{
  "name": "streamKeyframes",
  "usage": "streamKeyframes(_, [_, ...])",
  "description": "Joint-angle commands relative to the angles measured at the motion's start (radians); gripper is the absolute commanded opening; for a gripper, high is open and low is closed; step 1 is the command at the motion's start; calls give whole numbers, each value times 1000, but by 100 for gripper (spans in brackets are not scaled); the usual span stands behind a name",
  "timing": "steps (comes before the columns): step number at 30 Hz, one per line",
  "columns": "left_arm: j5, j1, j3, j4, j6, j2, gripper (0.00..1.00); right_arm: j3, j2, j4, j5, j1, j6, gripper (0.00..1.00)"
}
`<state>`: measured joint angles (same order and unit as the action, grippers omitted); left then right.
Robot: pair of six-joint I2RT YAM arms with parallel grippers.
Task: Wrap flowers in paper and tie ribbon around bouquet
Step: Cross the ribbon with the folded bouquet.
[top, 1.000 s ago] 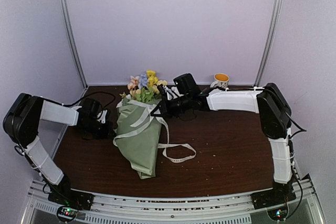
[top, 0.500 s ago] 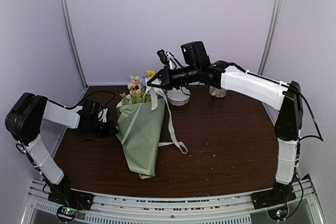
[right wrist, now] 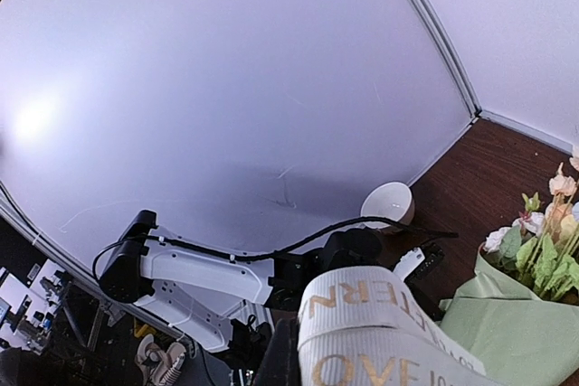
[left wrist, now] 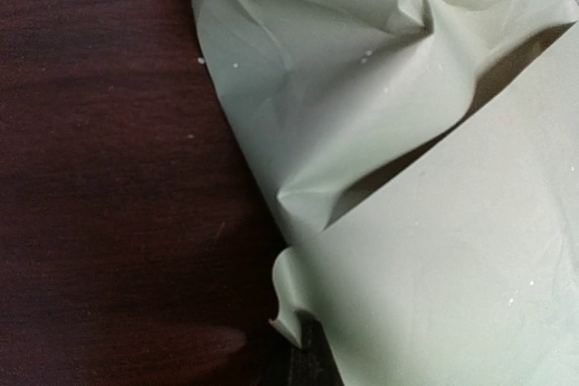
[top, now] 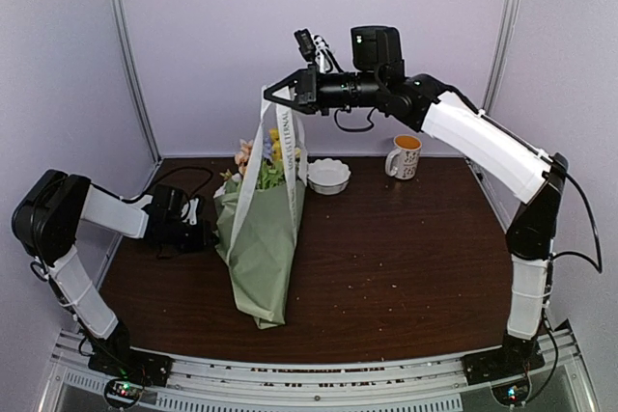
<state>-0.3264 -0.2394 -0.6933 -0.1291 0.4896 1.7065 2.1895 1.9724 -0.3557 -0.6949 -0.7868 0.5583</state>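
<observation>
Nearest you, on the dark table: one bouquet, lying flat, cone tip toward the arm bases, open end away.

Left of the cone, your left gripper: low, against the edge of the paper, jaws together. You cannot tell from its wrist view whether the sage sheet is pinched; creased paper fills the right of that view.

The ribbon: cream, gold lettering. Two strands rise from around the cone's upper part to a single high point.

The flowers: pastel heads and green leaves at the cone's far mouth.

Right of them: a white scalloped bowl, then a mug near the back wall.

Above the blossoms: your right gripper, held high, clamped on the ribbon.
</observation>
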Motion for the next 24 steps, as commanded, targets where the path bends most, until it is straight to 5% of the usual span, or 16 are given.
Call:
streamKeyframes(1, [50, 2, 47, 103, 4, 63, 0, 52, 102, 126, 0, -27, 116, 0])
streamKeyframes(6, [49, 2, 41, 115, 1, 59, 0, 124, 257, 96, 50, -35, 161, 0])
streamKeyframes(12, [47, 2, 36, 120, -8, 63, 0, -4, 223, 43, 186, -13, 101, 0])
streamKeyframes(21, [56, 2, 24, 137, -30, 59, 0, -130, 225, -135, 347, 46, 31, 26])
streamKeyframes(24, [52, 2, 23, 137, -31, 59, 0, -177, 211, -113, 337, 49, 28, 20])
